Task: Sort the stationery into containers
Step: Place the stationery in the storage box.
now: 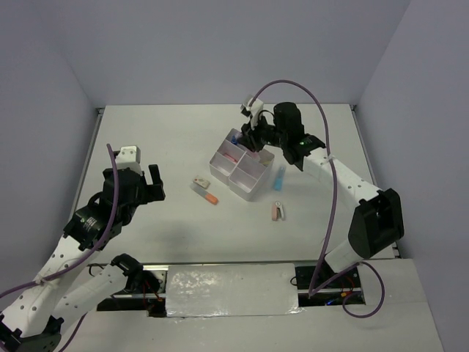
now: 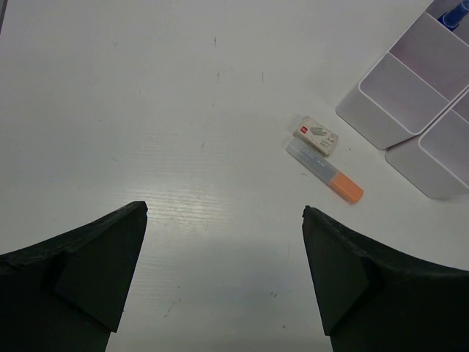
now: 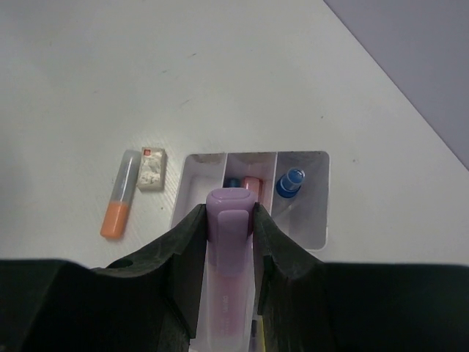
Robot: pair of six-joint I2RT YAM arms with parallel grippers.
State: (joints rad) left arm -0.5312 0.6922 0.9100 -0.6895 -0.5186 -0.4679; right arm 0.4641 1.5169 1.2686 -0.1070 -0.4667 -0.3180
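Above white box (image 1: 245, 189) rim, purple highlighter (image 3: 231, 271) in right end effector (image 3: 229, 214)

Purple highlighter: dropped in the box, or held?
Held. The right gripper clamps the highlighter on both sides, over the box; tip inside or not, cannot tell.

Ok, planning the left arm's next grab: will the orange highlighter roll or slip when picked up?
The orange highlighter looks like short hard plastic: probably stiff and light. Its smooth shell might slip in the jaws. The eraser lies close beside it, so a push may shift both.
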